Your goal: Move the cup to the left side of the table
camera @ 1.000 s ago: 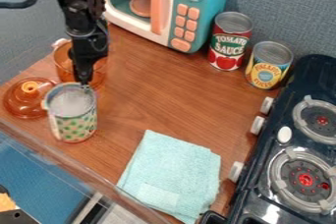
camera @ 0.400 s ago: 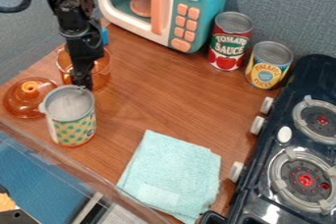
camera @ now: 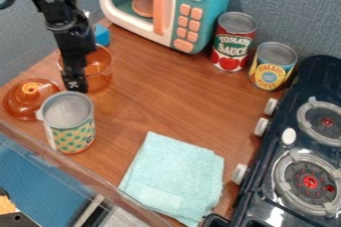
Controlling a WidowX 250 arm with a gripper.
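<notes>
Scooted the cup (camera: pixel 69 134) closer to the front edge of the table (camera: pixel 156 104), with wood between it and the towel (camera: pixel 174 176). Can't tell: gripper spread or pinching.

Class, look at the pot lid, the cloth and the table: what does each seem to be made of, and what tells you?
Lid: amber, see-through and shiny, so glass or clear plastic; the look can't settle which.
Cloth: matt, fuzzy, folded soft fabric, probably terry cotton.
Table: brown streaky grain suggests wood, or a wood-look laminate, with a smooth finish.
</notes>
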